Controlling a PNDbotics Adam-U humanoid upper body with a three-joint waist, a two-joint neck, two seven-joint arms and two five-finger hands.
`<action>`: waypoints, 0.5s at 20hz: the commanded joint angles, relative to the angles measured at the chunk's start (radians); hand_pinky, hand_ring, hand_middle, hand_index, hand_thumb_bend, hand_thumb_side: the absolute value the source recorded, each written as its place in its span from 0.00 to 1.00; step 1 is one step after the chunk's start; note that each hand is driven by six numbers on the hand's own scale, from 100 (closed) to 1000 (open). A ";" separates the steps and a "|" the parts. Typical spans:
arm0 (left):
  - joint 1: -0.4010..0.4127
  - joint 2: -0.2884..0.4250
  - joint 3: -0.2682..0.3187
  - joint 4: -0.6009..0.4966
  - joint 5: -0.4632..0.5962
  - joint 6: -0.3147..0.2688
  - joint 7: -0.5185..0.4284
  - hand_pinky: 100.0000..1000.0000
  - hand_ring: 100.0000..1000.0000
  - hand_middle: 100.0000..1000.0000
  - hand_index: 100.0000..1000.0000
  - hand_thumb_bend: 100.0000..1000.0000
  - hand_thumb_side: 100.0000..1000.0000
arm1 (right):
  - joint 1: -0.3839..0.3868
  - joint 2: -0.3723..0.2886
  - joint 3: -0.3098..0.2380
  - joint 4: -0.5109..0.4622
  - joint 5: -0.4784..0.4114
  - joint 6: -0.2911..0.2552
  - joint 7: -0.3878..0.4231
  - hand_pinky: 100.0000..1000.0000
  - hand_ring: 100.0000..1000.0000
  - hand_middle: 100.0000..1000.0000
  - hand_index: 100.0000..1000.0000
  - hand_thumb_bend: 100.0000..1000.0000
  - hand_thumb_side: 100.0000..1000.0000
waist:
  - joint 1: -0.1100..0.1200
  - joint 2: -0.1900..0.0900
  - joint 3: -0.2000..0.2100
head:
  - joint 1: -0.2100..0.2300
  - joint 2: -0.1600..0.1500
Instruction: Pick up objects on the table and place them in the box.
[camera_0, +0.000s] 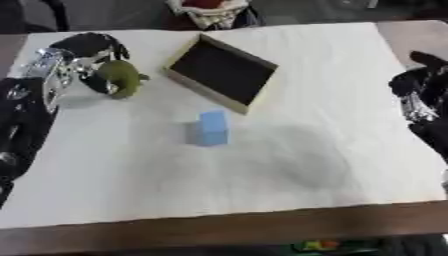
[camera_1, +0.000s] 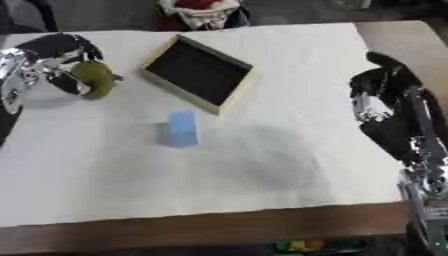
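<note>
My left hand (camera_0: 83, 65) has its fingers curled round the green object (camera_0: 120, 78); next I must carry it over the box (camera_0: 223, 72), while my right hand (camera_1: 385, 100) waits, its fingers relaxed.

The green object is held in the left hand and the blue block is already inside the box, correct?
Not quite. The blue block is not in the box; the left eye view shows it standing on the table in front of the box, apart from it. The rest holds: the left hand is curled round the green object.

White-covered table (camera_0: 332, 75) — on it, tan box (camera_0: 223, 71), dark inside, and blue block (camera_0: 212, 128).
</note>
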 joint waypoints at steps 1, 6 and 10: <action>-0.020 0.029 0.008 -0.035 0.036 -0.009 -0.017 0.58 0.40 0.36 0.54 0.18 0.02 | -0.011 -0.020 -0.003 -0.013 -0.003 -0.003 0.002 0.66 0.64 0.55 0.86 0.00 0.39 | 0.000 -0.017 0.001 | 0.000 0.005; -0.036 0.047 0.003 -0.129 0.121 -0.017 -0.025 0.56 0.38 0.34 0.51 0.14 0.02 | -0.011 -0.020 -0.003 -0.013 -0.003 -0.003 0.002 0.66 0.64 0.55 0.86 0.00 0.38 | -0.003 -0.019 0.001 | 0.001 0.005; -0.060 0.053 -0.009 -0.208 0.169 -0.009 -0.017 0.56 0.39 0.34 0.51 0.14 0.01 | -0.011 -0.019 -0.002 -0.012 -0.003 -0.003 0.003 0.66 0.64 0.55 0.86 0.00 0.38 | -0.003 -0.021 0.000 | 0.002 0.005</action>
